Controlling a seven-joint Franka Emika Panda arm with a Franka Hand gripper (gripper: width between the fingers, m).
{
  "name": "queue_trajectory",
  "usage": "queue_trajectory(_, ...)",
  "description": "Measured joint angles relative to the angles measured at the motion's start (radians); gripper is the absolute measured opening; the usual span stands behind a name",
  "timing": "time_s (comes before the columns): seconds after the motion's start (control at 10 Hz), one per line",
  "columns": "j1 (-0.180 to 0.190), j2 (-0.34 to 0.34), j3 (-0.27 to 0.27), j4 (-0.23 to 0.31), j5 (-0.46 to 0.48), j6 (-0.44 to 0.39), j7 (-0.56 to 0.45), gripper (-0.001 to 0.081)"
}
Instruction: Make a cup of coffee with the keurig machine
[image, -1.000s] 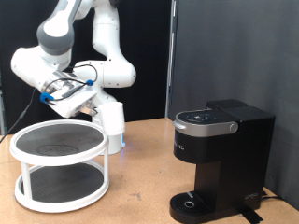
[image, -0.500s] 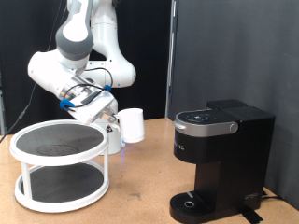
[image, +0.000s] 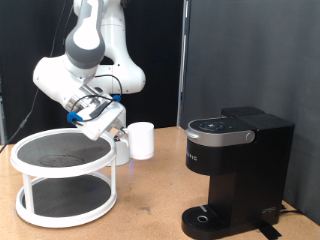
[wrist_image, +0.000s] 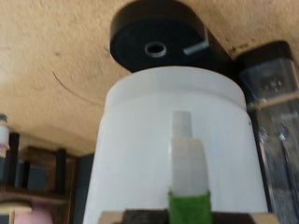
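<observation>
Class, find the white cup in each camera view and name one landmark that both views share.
Exterior view: the cup is held above the table, between the two-tier stand and the keurig machine.
Wrist view: the cup fills the centre.
Shared landmark: the machine's round drip base.

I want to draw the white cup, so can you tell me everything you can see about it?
The plain white ceramic cup looks smooth, round and straight-sided, with no picture on it. It hangs in the air above the wooden table, upright or nearly so, between the white two-tier round rack and the black boxy coffee machine. The robot's hand grips it from the side nearest the rack; the wrist view shows the cup's handle in front of its white wall. Nothing else touches it.
</observation>
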Motion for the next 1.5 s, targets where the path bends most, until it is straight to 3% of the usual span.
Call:
queue_trajectory(0.3,0.023,0.069,0.059,0.017,0.045,0.090,0.014,0.0007)
queue_trajectory(0.9,0.061,0.226,0.153,0.104,0.104,0.176,0.065,0.0007)
queue_trajectory(1.1,0.082,0.295,0.189,0.132,0.195,0.226,0.033,0.0007)
queue_trajectory(1.5,0.110,0.412,0.255,0.178,0.448,0.258,-0.182,0.0007)
